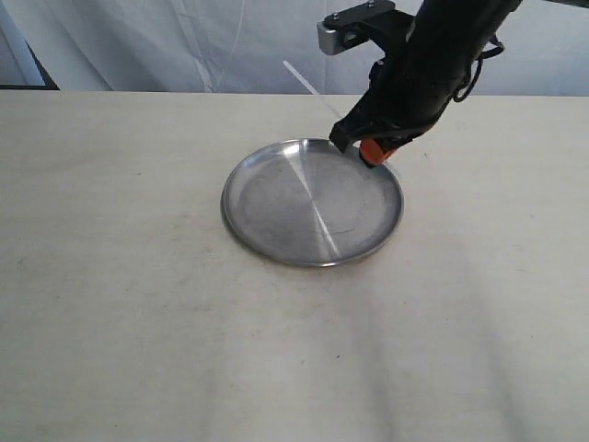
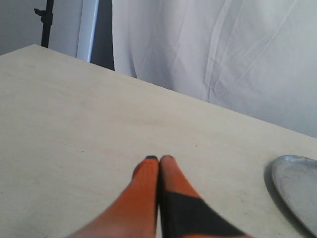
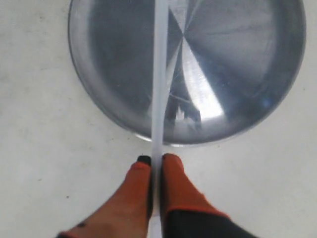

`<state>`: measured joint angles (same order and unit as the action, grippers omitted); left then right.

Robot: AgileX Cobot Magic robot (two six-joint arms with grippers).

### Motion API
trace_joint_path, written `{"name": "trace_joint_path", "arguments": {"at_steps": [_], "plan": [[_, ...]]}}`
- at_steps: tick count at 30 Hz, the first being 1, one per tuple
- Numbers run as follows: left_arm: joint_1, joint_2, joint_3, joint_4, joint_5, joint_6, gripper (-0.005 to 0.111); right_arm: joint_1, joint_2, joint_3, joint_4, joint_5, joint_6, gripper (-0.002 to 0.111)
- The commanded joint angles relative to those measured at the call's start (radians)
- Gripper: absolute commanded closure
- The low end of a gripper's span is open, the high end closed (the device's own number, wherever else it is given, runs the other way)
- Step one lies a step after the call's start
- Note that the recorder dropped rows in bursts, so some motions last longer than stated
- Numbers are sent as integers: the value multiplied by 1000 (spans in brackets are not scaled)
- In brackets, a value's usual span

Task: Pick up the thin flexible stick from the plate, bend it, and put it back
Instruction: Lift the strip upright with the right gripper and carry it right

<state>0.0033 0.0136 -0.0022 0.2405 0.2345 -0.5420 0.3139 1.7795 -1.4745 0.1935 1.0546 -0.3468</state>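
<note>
The round silver plate (image 1: pixel 313 203) lies on the pale table, and it also fills the far part of the right wrist view (image 3: pixel 237 64). My right gripper (image 1: pixel 366 153) hovers over the plate's far right rim, shut on the thin whitish stick (image 1: pixel 308 85), which juts up and to the left from the fingers. From the right wrist, the stick (image 3: pixel 159 74) runs straight out from between the orange fingers (image 3: pixel 178 191) across the plate. My left gripper (image 2: pixel 158 159) is shut with nothing in it, over bare table; only the plate's edge (image 2: pixel 297 191) shows beside it.
White curtains (image 1: pixel 184 41) hang behind the table's far edge. A dark stand (image 2: pixel 46 22) rises beyond the table's corner in the left wrist view. The left arm is outside the exterior view.
</note>
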Motion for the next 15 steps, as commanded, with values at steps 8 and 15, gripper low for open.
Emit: {"name": "trace_joint_path", "arguments": {"at_steps": [8, 15], "plan": [[-3, -8, 2, -55, -351, -136, 107, 0, -412, 496, 262, -199, -98, 109], [-8, 8, 2, 16, -500, -436, 107, 0, -656, 744, 463, -258, -179, 109]]}}
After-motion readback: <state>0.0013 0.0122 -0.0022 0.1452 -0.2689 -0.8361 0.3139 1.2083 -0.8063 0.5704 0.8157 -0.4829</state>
